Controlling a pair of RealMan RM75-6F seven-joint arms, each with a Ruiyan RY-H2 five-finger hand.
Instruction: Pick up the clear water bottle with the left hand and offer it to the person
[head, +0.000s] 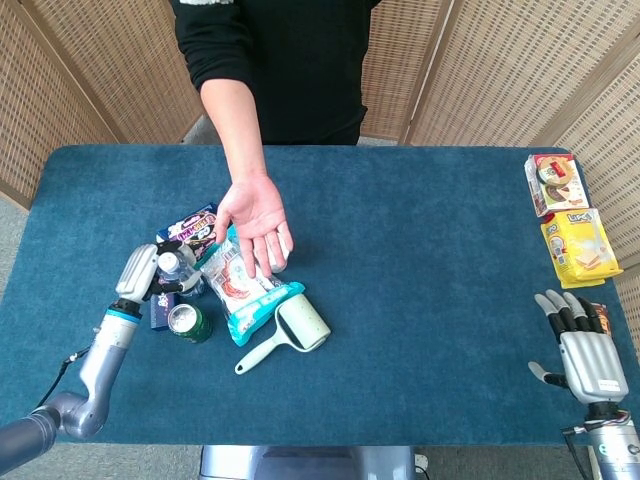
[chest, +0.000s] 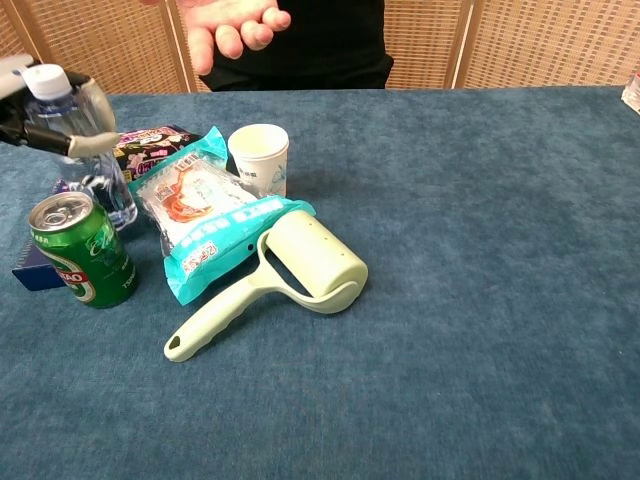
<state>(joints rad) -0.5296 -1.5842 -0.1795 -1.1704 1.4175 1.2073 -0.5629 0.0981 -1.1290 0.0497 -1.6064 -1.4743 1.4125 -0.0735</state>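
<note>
The clear water bottle (chest: 98, 178) with a white cap stands at the left of the clutter, behind the green can; in the head view the bottle (head: 176, 271) shows just right of my left hand. My left hand (head: 138, 272) grips it near the neck, with fingers (chest: 92, 108) curled around its upper part. The person's open palm (head: 256, 214) hovers over the table just beyond the clutter, and their fingers (chest: 232, 24) show at the top of the chest view. My right hand (head: 581, 346) hovers open near the front right edge, holding nothing.
A green can (chest: 82, 250) stands right in front of the bottle. A teal snack bag (chest: 205, 215), a pale green lint roller (chest: 300, 262) and a paper cup (chest: 259, 157) lie to its right, a purple packet (chest: 150, 140) behind. Snack packs (head: 578, 243) sit at the far right.
</note>
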